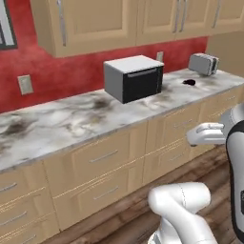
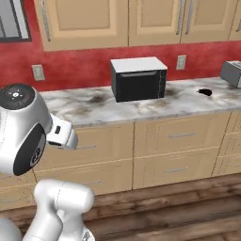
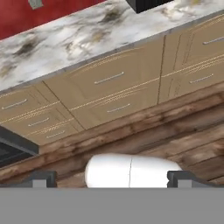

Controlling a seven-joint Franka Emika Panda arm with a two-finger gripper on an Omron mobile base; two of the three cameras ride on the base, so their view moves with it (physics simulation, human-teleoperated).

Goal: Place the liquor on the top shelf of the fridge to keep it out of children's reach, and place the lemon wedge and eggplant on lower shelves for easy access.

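My tool (image 3: 112, 177) is spread wide, holding nothing. Judging by the eggplant (image 2: 204, 92) at the counter's (image 2: 94, 110) right, nothing looks shelved yet.

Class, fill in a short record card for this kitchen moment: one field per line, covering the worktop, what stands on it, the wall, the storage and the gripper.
worktop: marbled counter
centre appliance: microwave, white top, dark front, against the wall
far right appliance: toaster
small dark item: eggplant, lying between microwave and toaster
wall: red, with outlet
storage: tan drawers below, wall cabinets above
gripper: fingertips apart, nothing between them, pointing at the wooden floor
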